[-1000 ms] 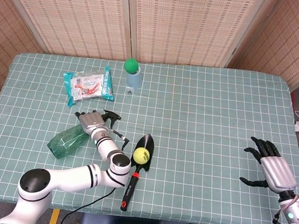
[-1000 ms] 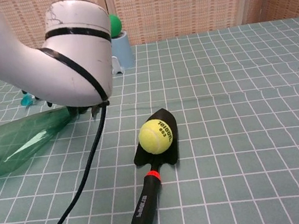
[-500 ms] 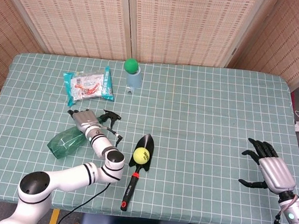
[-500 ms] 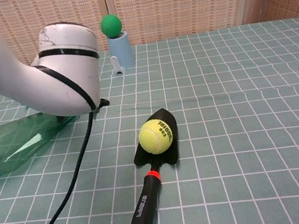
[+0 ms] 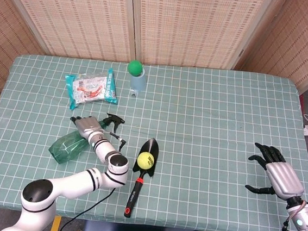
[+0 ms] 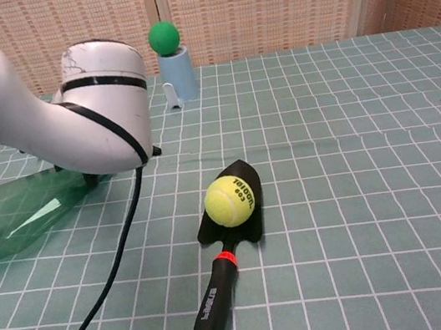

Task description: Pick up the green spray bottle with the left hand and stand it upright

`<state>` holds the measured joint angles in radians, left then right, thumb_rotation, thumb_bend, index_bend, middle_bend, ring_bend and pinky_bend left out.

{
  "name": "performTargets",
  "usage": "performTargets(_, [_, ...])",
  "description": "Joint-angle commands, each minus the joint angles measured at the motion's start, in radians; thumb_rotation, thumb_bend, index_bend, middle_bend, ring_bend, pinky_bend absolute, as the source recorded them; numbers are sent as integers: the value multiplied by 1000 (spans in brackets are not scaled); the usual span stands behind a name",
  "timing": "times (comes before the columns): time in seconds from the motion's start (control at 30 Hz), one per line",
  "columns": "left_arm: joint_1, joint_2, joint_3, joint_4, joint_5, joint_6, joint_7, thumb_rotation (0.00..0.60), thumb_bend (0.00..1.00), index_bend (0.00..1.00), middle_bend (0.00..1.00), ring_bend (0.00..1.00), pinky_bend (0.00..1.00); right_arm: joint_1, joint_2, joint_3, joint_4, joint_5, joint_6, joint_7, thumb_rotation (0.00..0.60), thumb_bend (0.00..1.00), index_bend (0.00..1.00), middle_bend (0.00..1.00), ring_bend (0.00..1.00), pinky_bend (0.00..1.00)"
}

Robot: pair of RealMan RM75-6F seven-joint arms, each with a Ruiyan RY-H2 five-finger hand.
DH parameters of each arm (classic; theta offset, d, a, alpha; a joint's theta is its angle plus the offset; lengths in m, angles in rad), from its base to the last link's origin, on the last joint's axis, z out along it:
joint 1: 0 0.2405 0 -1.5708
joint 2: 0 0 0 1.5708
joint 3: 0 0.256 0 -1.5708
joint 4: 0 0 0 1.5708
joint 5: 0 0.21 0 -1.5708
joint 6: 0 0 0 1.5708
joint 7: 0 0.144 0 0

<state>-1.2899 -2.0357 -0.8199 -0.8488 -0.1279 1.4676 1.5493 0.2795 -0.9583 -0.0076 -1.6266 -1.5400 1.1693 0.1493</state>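
The green spray bottle (image 5: 68, 146) lies on its side at the left of the table, its black trigger head (image 5: 115, 121) pointing right. My left hand (image 5: 87, 125) rests over the bottle's neck, just behind the trigger; whether its fingers close round the neck does not show. In the chest view the bottle (image 6: 17, 214) lies low at the left, and my left arm (image 6: 85, 111) hides the hand. At the table's right edge my right hand (image 5: 275, 174) hovers with fingers spread and nothing in it.
A black trowel (image 5: 148, 149) with a red-ringed handle lies beside the bottle, a tennis ball (image 5: 146, 159) on its blade. A snack packet (image 5: 91, 87) and a blue cup holding a green ball (image 5: 135, 68) stand further back. A black cable (image 6: 98, 295) trails from my left arm.
My left hand shifted a little left and back along the bottle's neck, then settled lower on it. The bottle has stayed lying down. The right hand has barely moved.
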Motion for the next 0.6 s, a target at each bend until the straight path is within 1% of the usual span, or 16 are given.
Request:
performTargets(0.03, [-6, -10, -7, 16, 8, -6, -2, 600, 224, 203, 188, 76, 34, 2, 2, -3, 5, -7, 0, 9, 600, 0, 305, 0, 0, 0])
performTargets(0.6, [-28, -48, -49, 156, 40, -83, 1, 600, 224, 233, 214, 83, 32, 0, 0, -6, 10, -11, 10, 8, 600, 0, 319, 0, 0, 0])
